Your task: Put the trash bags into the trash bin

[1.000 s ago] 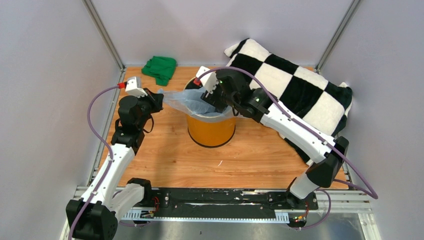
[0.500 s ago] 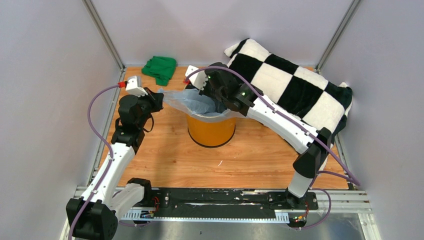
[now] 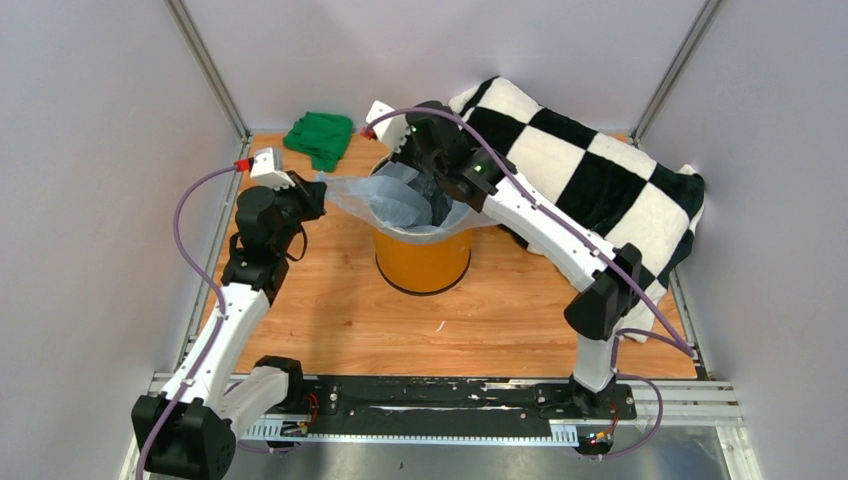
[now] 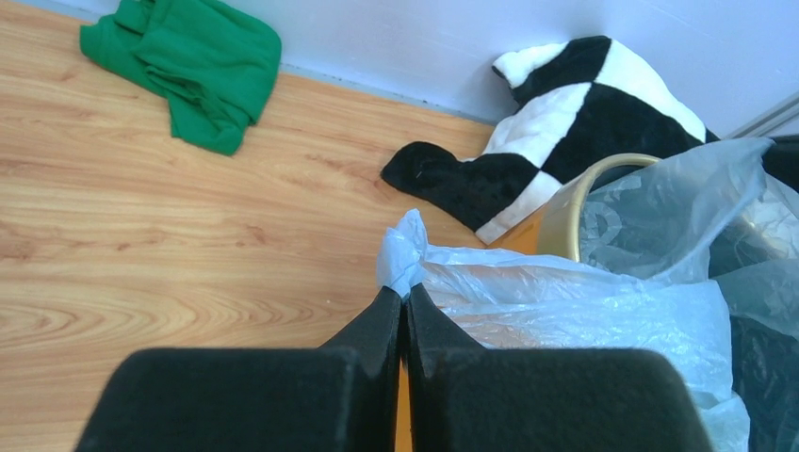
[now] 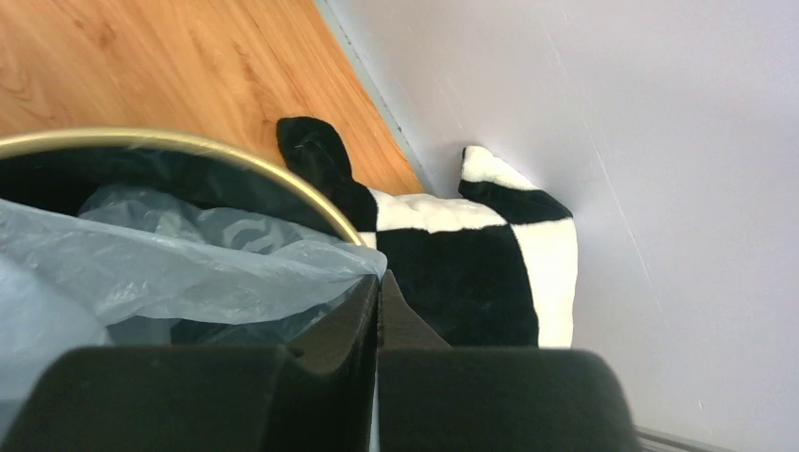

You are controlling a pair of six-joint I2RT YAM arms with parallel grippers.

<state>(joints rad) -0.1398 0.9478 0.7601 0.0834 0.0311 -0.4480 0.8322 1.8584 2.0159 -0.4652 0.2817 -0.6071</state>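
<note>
The orange trash bin with a gold rim stands mid-table. A pale blue-grey trash bag lies spread across its mouth, partly hanging inside. My left gripper is just left of the bin, shut on a bunched corner of the bag; its tips pinch the plastic. My right gripper is over the bin's back side. It is shut on the bag's edge, which runs up to and between its fingers near the rim.
A black-and-white checkered blanket lies behind and to the right of the bin, one corner close to the rim. A green cloth sits at the back left. Grey walls close in the table on three sides.
The right gripper went from open inside the bin to shut on the bag's edge, and its wrist swung back and left. The left gripper stayed shut in place.
</note>
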